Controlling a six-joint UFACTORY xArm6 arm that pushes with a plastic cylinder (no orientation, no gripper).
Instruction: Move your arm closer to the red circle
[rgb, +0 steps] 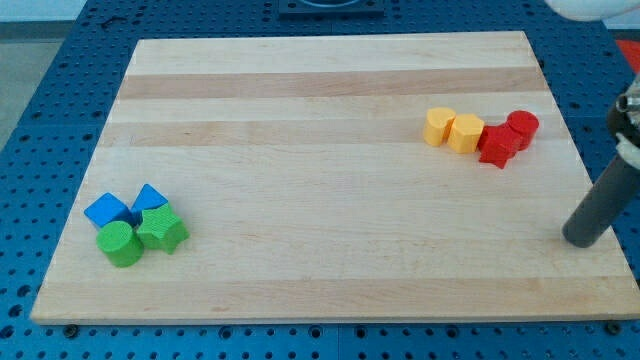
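Observation:
The red circle (523, 126) is a round red block near the view's right, at the right end of a row of blocks. Touching its lower left is a red star-shaped block (497, 146). Left of that stand a yellow hexagon-like block (465, 132) and a yellow block (438, 126) with a rounded top. My tip (579, 240) is the lower end of the dark rod at the view's right edge. It rests on the wooden board (330, 170), below and to the right of the red circle, well apart from it.
At the view's lower left is a cluster: a blue block (108, 211), a blue block (150, 198), a green round block (120, 244) and a green star-shaped block (162, 230). The board lies on a blue perforated table (60, 80).

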